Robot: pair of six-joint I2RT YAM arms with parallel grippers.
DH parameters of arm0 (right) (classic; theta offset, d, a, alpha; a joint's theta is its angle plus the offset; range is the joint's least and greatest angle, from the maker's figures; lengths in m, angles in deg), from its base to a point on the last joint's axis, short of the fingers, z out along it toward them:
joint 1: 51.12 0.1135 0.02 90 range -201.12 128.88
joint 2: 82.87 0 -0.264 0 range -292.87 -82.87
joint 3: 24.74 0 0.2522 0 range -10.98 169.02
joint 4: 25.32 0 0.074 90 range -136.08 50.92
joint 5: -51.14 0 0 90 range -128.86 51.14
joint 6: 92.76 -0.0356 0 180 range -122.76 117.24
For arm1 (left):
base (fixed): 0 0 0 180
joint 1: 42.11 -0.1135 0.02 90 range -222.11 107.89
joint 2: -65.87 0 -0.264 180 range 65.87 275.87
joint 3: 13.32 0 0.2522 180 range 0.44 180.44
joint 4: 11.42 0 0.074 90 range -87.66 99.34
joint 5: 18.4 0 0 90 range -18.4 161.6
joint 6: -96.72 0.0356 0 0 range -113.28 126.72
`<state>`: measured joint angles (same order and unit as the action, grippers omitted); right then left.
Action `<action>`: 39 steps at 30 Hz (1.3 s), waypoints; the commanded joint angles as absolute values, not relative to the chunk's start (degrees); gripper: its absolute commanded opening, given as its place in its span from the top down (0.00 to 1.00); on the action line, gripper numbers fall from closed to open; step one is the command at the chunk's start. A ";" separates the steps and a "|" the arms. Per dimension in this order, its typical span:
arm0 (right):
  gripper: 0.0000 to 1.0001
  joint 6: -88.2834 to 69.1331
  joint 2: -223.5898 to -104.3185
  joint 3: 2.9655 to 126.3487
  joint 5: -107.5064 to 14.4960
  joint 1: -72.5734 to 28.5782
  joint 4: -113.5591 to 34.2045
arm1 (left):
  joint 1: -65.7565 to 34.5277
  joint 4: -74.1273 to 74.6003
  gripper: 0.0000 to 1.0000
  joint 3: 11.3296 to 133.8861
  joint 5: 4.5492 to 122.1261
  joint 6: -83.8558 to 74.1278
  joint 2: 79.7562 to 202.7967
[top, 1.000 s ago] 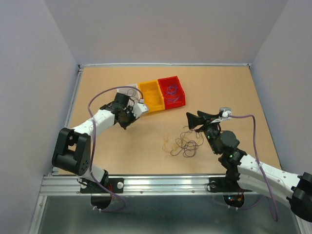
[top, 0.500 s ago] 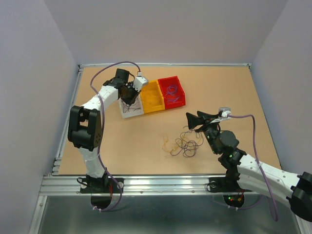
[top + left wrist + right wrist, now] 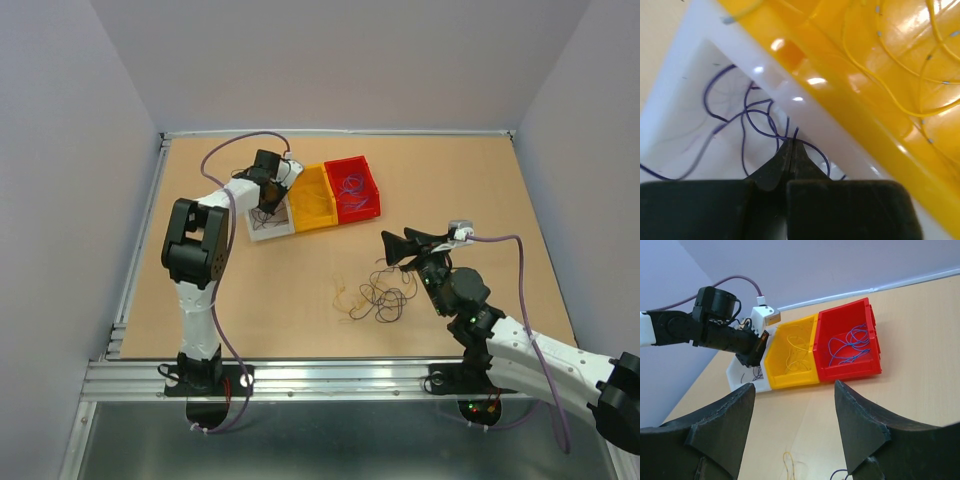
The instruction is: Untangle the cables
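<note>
Room: pale walls on three sides around a tan wooden tabletop (image 3: 250, 300), arms bolted at the near edge.
Tangle: the cables (image 3: 378, 298), a loose knot of hair-thin dark, purple and yellowish wires, lie on the tabletop near the middle. They're just in front of the right arm and well apart from the bins.
Bins: three small plastic trays sit in a row touching each other at the far left, and it looks like one colour per bin. The red plastic bin (image 3: 850, 371) holds purple strands, the yellow plastic bin (image 3: 790, 380) holds yellow ones, and the white plastic bin (image 3: 670, 90) holds dark ones.
Left fingers: the left fingers (image 3: 792, 145) are pressed together and dipped low inside the white bin. That fits dropping a dark strand off with its own kind.
Dark strand: a thin dark wire loop (image 3: 745, 115) lies on the white floor and runs right up to the tips. Can't tell if it's actually nipped between them or just passing behind.
Right fingers: the right fingers (image 3: 740, 405) are spread wide with nothing between them. They hang high above and behind the tangle, pointing toward the bins. My guess is they're parked out of the way until the left arm is done.
Progress: roughly partway, since some wires are sorted but a fair clump isn't.
Watch out: these wires are so light that one could cling to the fingers instead of dropping.
</note>
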<state>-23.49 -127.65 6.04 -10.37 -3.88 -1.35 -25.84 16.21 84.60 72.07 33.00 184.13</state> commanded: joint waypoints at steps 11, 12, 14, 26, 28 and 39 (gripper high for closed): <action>0.30 -22.98 -127.43 5.63 -9.86 -3.75 1.08 | -25.50 12.27 0.56 77.61 73.71 30.53 169.59; 0.30 -22.89 -127.43 5.55 -9.86 -3.84 1.08 | -25.50 12.27 0.55 77.78 74.14 30.36 167.84; 0.30 -22.97 -127.52 5.55 -9.86 -3.84 1.00 | -25.50 12.36 0.53 77.96 74.67 30.36 166.51; 0.30 -22.89 -127.52 5.63 -9.95 -3.75 1.08 | -30.85 12.01 0.25 77.60 69.17 30.10 158.24; 0.30 -22.89 -127.35 5.63 -9.95 -3.75 1.00 | -36.02 11.13 0.18 78.22 63.53 28.43 157.89; 0.30 -23.06 -128.05 5.90 -10.56 -3.75 0.91 | -57.65 10.94 0.17 81.12 25.59 20.16 170.89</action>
<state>-23.49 -127.78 6.06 -10.46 -3.88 -1.32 -54.76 10.02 78.96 43.90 23.47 165.11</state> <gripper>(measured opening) 0.699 0.863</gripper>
